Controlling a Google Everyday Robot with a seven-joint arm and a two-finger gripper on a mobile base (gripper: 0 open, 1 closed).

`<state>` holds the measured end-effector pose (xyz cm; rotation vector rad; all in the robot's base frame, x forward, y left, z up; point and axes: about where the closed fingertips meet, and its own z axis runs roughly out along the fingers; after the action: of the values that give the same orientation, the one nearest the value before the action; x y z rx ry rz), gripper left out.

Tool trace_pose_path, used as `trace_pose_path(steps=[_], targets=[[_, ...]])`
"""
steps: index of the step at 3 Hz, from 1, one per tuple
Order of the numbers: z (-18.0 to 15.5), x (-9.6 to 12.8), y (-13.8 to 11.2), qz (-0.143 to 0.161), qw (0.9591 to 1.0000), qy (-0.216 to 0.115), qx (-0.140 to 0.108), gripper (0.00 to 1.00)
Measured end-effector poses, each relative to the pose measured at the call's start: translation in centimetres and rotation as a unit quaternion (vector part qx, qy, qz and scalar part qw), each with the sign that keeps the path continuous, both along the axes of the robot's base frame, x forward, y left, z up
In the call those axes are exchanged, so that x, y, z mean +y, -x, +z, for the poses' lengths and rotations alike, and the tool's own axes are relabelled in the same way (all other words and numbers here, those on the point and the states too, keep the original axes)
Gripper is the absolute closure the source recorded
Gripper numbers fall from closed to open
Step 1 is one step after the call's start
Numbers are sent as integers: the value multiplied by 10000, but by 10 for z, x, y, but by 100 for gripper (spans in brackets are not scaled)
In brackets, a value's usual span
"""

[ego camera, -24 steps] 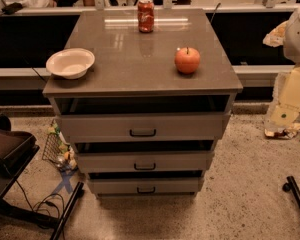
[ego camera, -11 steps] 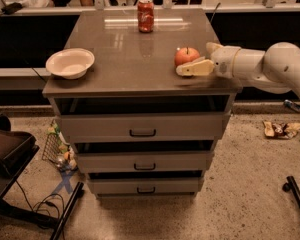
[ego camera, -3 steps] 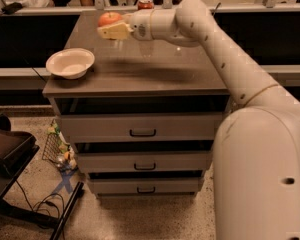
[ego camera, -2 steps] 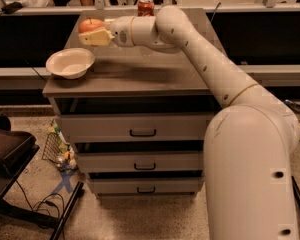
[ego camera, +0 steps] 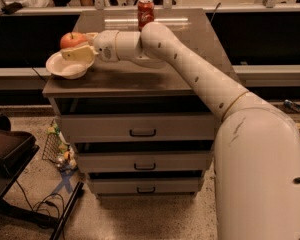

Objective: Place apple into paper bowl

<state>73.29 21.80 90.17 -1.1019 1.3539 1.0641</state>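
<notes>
The orange-red apple [ego camera: 72,39] is held in my gripper [ego camera: 78,46], just above the off-white paper bowl [ego camera: 63,69]. The bowl sits at the front left corner of the brown cabinet top [ego camera: 155,69]. My cream fingers [ego camera: 80,53] are closed around the apple from the right, and my white arm reaches in across the top from the lower right. The near finger covers part of the bowl's far rim.
A red soda can [ego camera: 145,13] stands at the back of the cabinet top. The cabinet has three drawers [ego camera: 142,132] below. A dark chair [ego camera: 7,149] and cables are on the floor at the left. A railing runs behind.
My gripper has carried the apple leftward from the right side of the top to just over the bowl and lowered it a little.
</notes>
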Motion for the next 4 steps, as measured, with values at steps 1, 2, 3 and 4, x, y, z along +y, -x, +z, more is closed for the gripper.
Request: trace_pose_path(steps=[1, 2, 3, 4], targets=[[-12, 18, 9, 184, 9997, 41, -123, 100], [-12, 20, 10, 200, 9997, 37, -121, 82], [-12, 23, 11, 223, 9997, 35, -118, 59], [-12, 26, 13, 249, 9996, 33, -115, 35]])
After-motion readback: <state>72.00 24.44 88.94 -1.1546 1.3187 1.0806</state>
